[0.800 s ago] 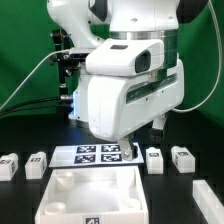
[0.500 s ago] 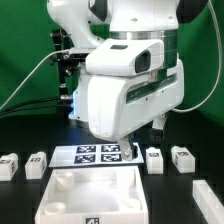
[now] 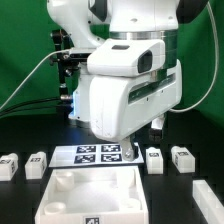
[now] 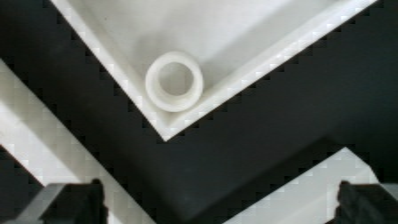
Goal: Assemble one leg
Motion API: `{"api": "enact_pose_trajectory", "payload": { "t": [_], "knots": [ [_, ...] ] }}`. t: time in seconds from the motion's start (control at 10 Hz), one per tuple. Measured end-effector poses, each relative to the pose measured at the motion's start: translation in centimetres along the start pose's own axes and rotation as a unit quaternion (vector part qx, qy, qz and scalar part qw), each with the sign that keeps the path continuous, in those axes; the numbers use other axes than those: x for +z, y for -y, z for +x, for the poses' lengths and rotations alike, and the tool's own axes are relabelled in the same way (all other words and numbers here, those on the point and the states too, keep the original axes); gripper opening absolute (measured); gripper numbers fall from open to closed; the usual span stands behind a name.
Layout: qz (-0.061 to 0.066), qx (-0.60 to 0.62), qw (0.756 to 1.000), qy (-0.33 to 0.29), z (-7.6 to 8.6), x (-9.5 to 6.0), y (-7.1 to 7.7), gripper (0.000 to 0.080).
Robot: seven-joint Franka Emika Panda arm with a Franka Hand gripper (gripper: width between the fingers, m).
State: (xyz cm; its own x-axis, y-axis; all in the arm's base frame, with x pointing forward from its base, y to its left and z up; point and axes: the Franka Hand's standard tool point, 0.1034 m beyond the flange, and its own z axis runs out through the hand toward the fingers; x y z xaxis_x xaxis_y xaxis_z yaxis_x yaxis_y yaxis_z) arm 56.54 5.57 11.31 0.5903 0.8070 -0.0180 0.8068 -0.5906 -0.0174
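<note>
Arm point(image 3: 125, 95) fills mid-scene, hanging over the marker board point(image 3: 100, 153); white tray point(image 3: 90, 200) lies just in front of the board on the black table point(image 3: 20, 195). Four legs lie in a row with the board, none held: outer left leg point(image 3: 8, 166) and inner left leg point(image 3: 37, 163) on the exterior view's left; inner right leg point(image 3: 154, 160) and outer right leg point(image 3: 182, 157) on its right. Wrist view: gripper point(image 4: 217, 205) spread wide; dark fingertips point(image 4: 68, 202) well apart, nothing between them; a tray corner with its round socket point(image 4: 175, 80) lies beneath, untouched.
</note>
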Motion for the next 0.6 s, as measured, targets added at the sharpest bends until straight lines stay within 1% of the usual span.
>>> {"api": "enact_pose_trajectory", "payload": {
  "t": [0.1,0.2,0.3,0.4,0.5,0.6],
  "knots": [
    [-0.003,-0.016,1.000,-0.002,-1.0,0.3,0.9,0.0649],
    [-0.004,-0.093,0.996,-0.001,-2.5,0.7,2.1,0.0649],
    [-0.003,-0.160,0.987,0.000,-4.6,1.6,3.4,0.0649],
    [-0.001,-0.218,0.976,-0.001,-6.9,3.0,4.2,0.0649],
    [0.007,-0.272,0.962,0.000,-8.9,4.1,4.6,0.0649],
    [0.005,-0.314,0.949,-0.004,-10.7,5.7,4.9,0.0649]
  ]
}}
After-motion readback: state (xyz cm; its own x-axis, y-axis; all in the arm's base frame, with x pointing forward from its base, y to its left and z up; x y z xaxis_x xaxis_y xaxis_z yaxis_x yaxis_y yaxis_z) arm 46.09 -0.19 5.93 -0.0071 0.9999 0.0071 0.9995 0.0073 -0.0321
